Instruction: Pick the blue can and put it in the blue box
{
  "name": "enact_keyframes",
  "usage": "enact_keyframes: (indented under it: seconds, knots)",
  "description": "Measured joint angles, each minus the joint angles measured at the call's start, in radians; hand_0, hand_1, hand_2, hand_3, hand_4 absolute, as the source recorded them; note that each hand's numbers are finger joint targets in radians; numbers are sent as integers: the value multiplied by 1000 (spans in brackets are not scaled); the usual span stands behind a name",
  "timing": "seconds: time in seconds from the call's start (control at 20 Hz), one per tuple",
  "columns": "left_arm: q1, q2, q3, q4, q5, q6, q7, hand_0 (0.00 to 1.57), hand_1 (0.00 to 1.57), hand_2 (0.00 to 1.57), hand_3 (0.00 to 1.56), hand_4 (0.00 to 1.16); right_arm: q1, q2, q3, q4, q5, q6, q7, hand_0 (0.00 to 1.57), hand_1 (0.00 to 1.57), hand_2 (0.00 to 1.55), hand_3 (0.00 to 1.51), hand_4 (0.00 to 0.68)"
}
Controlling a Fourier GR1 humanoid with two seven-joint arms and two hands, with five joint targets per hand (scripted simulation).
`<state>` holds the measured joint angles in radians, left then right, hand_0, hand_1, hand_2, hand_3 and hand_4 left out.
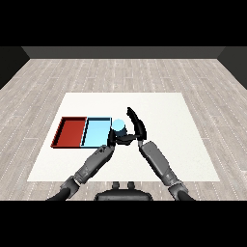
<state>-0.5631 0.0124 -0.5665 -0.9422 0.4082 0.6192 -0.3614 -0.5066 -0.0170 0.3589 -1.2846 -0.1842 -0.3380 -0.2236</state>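
Note:
The blue can stands upright just off the right rim of the light blue tray, near its far right corner. My right hand is immediately right of the can, open, with curved fingers pointing away from me past the can's far side. Its thumb reaches left under the can's near side. My left hand sits close below the can at the tray's right rim. Whether either hand touches the can does not show.
The red tray lies against the left side of the light blue tray. Both trays sit on the left half of the white table. Both forearms converge near the table's middle.

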Motion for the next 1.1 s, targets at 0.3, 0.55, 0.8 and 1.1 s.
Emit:
enact_keyframes:
  seconds: [0.3,0.55,0.8,1.1]
  knots:
    - [15,-2,37,15,14,2,-26,1571,1571,1571,1484,1142,73,-43,-100,-165,-111,77,26,0,0,0,0,0]
    - [20,42,98,16,-5,-3,-45,1571,1571,1571,1475,1153,170,-89,-166,-329,-164,113,18,0,0,0,0,0]
    - [-3,117,149,3,-30,-1,13,1571,1571,1565,1473,1127,257,-131,-263,-401,-223,149,0,0,0,0,0,0]
    - [-95,172,224,119,-59,-17,100,1571,1571,1571,1502,1112,301,-151,-337,-389,-251,186,-30,0,0,0,0,0]
